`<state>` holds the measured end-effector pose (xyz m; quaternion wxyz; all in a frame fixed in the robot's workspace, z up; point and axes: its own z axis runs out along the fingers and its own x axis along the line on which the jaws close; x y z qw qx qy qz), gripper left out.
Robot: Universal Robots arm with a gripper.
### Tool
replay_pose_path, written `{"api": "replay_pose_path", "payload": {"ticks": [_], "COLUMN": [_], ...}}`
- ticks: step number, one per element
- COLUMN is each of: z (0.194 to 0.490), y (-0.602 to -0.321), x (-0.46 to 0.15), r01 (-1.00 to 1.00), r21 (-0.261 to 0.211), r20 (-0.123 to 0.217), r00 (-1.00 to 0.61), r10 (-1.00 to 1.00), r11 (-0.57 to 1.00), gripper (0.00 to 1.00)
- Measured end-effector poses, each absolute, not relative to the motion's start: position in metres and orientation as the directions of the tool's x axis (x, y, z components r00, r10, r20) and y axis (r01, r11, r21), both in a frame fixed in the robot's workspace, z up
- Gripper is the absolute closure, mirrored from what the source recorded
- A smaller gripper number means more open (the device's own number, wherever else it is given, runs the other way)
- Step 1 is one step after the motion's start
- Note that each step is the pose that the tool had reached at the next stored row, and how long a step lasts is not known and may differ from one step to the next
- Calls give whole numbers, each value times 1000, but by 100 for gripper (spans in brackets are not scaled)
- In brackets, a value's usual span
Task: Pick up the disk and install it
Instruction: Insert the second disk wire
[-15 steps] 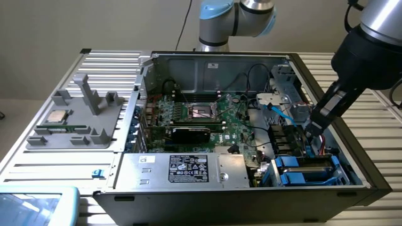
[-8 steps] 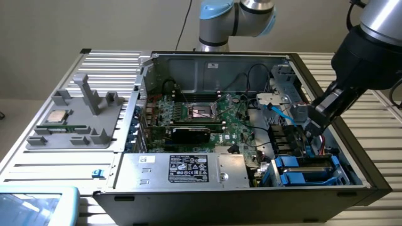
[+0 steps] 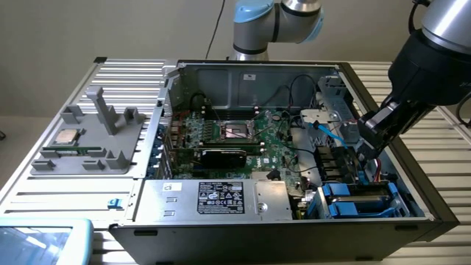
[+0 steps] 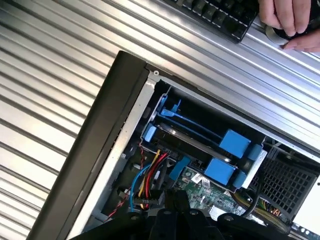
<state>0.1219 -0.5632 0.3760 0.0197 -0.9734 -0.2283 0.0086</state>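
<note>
The black gripper (image 3: 365, 144), fingers together and empty, hangs inside the open black computer case (image 3: 294, 237) just beside the flat silver-grey metal disk with blue plastic rails (image 4: 200, 145) seated in the case's corner bay, a stiff, fairly heavy, shock-sensitive thing best taken by its blue tabs

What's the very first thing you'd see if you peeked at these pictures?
The big open computer case, with its green circuit board showing in the middle. Next, the robot's dark tool, shut and dipping into the case at the exterior view's right, just above the bright blue drive holders. In the wrist view, a person's hand rests beside a black keyboard.
</note>
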Motion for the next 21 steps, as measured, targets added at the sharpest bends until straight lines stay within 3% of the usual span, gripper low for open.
{"api": "replay_pose_path", "payload": {"ticks": [21], "z": [375], "y": [-563], "x": [122], "r01": [148], "r21": [-42], "r20": [-8], "r00": [989], "r10": [148], "r11": [-988], "gripper": [89]}}
